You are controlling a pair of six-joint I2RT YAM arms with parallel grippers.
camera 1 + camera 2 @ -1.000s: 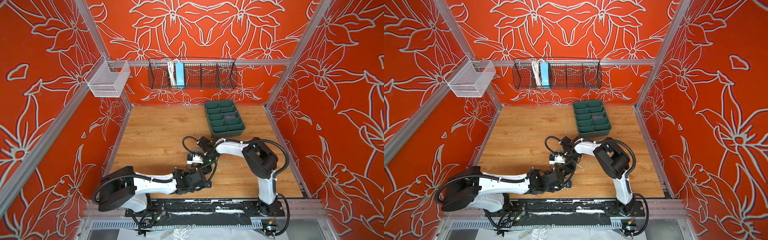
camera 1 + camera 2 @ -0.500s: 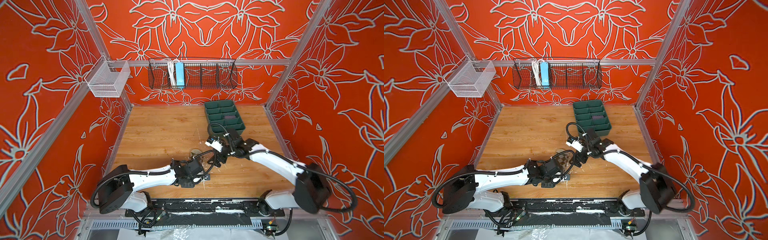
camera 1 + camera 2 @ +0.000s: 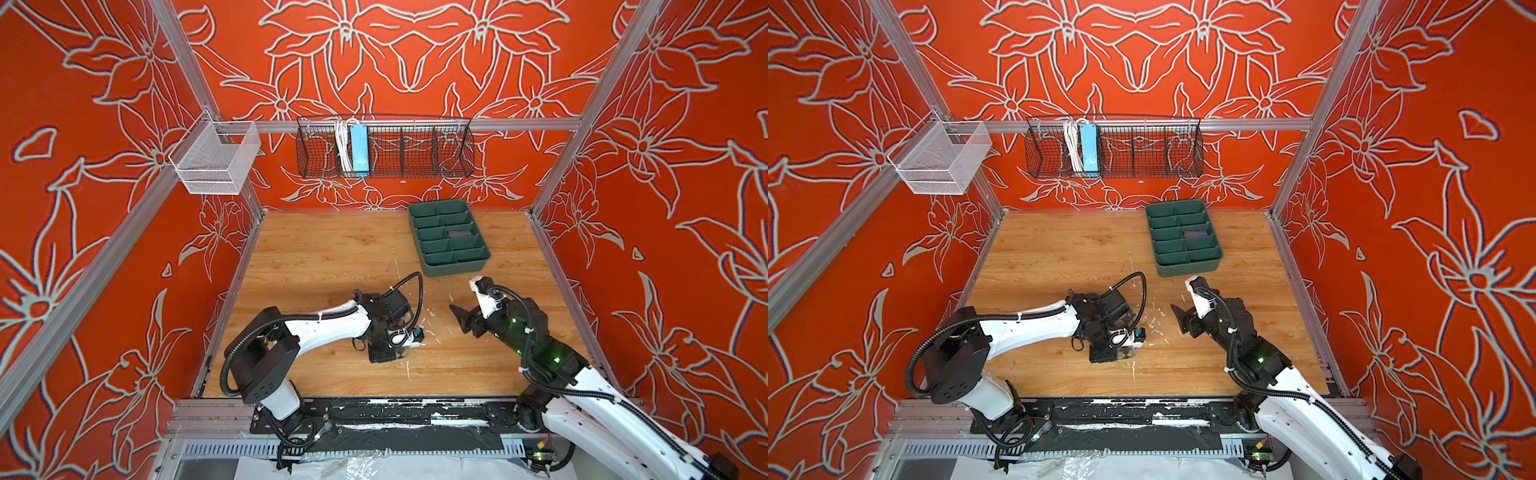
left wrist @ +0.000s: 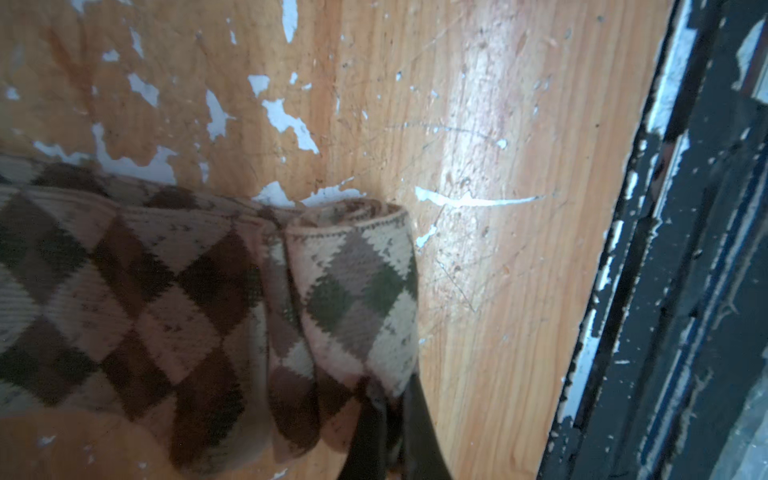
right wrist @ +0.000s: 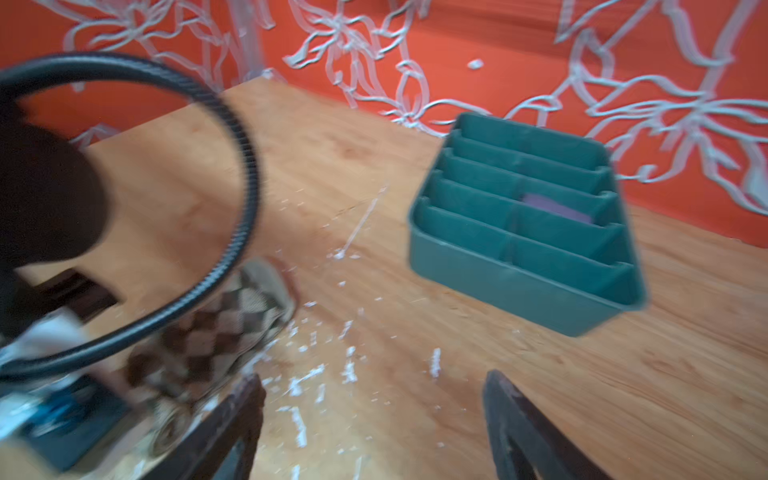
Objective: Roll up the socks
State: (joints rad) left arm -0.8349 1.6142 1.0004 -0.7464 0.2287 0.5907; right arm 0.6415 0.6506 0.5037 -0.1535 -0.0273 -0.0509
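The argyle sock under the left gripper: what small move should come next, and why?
Probably the left gripper, shut on the rolled end of the argyle sock, should turn that roll further over the flat part. Only a short end is rolled, and most of the sock lies flat on the table. The right gripper is open, empty and off the sock.

We are seeing a green divided tray [image 3: 455,268] sitting on the scuffed wooden tabletop [image 3: 324,249], with a black wire basket [image 3: 415,156] hanging behind.
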